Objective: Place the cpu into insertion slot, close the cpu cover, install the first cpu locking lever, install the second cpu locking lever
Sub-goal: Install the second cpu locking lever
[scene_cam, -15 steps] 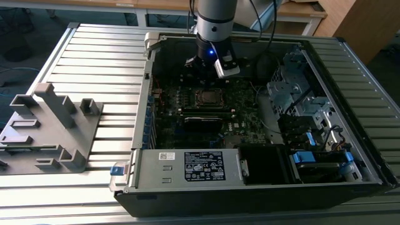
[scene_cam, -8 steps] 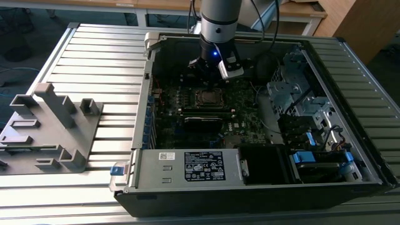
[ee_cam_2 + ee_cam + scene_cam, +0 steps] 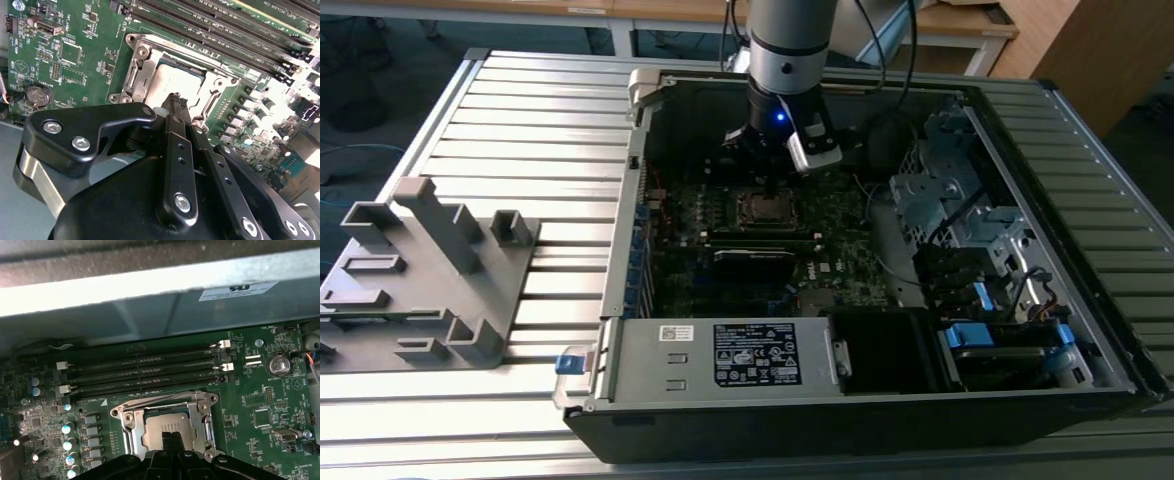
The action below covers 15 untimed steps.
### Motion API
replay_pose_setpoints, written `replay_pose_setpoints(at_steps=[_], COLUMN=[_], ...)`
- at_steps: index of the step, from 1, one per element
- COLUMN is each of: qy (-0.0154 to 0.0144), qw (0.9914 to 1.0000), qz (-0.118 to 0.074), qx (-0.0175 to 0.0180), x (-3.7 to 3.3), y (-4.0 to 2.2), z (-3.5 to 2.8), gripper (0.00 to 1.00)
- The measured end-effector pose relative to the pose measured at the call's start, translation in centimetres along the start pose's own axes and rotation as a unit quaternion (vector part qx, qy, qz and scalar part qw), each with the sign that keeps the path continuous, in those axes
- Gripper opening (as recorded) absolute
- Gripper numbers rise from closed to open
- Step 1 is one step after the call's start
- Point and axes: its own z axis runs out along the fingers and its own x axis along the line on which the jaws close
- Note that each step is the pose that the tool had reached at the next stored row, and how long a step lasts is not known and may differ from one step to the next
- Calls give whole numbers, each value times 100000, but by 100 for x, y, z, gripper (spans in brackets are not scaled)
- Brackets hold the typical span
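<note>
Gripper (image 3: 176,102) fingers pressed together, nothing between them, tips just over the near edge of the cpu (image 3: 175,80). Chip lies flat in the insertion slot (image 3: 167,425), cpu cover (image 3: 131,418) framing it; memory slots (image 3: 145,372) run beyond.

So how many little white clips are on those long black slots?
4, in the first wrist view: two clips at one end of the slots, two at the other end. Darker ones may be hidden.

cpu (image 3: 162,429) in insertion slot (image 3: 131,426), gripper (image 3: 172,436) above
</note>
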Motion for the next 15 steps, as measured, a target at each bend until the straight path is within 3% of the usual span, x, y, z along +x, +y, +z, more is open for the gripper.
replay_pose_setpoints(at_steps=[15], qy=[-14], qw=[100000], qz=[3], qx=[-37], x=[-2], y=[-21], z=[2], gripper=[10])
